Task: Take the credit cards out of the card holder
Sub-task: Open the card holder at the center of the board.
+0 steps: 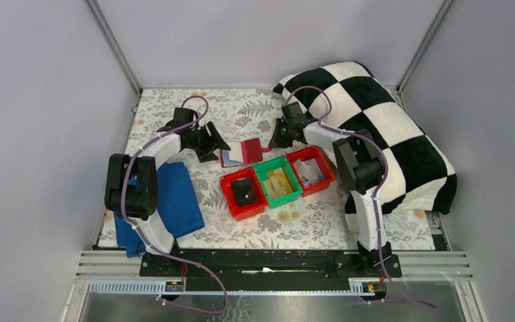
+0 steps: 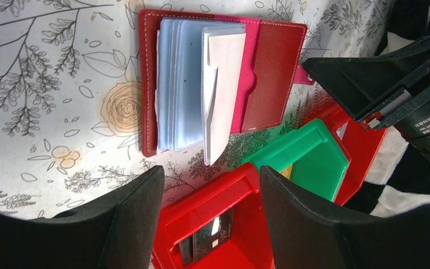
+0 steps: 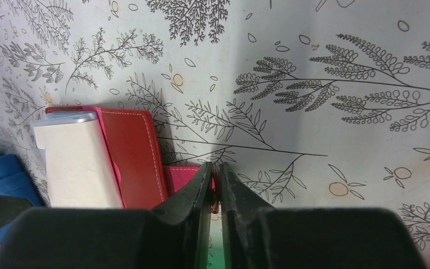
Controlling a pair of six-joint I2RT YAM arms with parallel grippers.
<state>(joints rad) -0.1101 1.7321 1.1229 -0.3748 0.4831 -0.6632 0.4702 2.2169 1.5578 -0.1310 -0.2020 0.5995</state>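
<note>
The dark red card holder [image 2: 269,73] lies open on the flowered table, also in the top view [image 1: 243,152] and the right wrist view [image 3: 131,151]. Its light blue pockets [image 2: 182,84] fan up, and a pale whitish card [image 2: 224,89] stands up out of them, seen too in the right wrist view [image 3: 78,162]. My right gripper [image 3: 215,171] is shut on the holder's small red strap tab [image 3: 176,176] at its right edge. My left gripper [image 2: 211,185] is open and empty, hovering near the holder's left side, over the table.
Three bins stand in a row in front of the holder: a red bin [image 1: 243,194] with a black card, a green bin [image 1: 278,182] with yellow-tan items, a red bin [image 1: 311,171] with pale cards. A blue cloth [image 1: 174,198] lies left, a checkered blanket [image 1: 389,134] right.
</note>
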